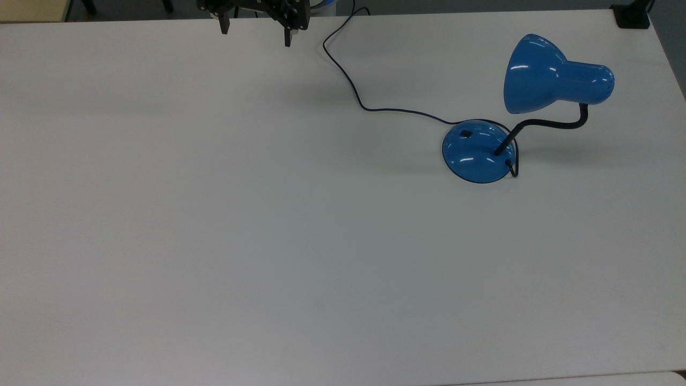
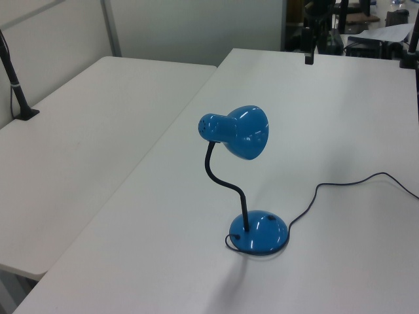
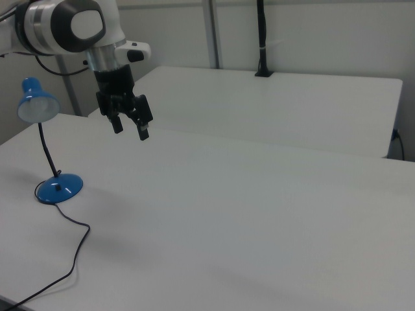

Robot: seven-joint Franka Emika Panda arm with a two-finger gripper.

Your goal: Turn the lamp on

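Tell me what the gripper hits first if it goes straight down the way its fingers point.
Likely bare table. The open gripper points downward with nothing under it; the lamp stands well aside, though depth is hard to judge.

Even, diffuse overhead light is falling across the white table (image 1: pixel 214 241), leaving only faint, soft shadows beneath the gripper (image 3: pixel 130 129) and beside the lamp (image 1: pixel 552 75). Small glare streaks are showing on the lamp's glossy shade and base. The top view is darkening slightly toward its edges.
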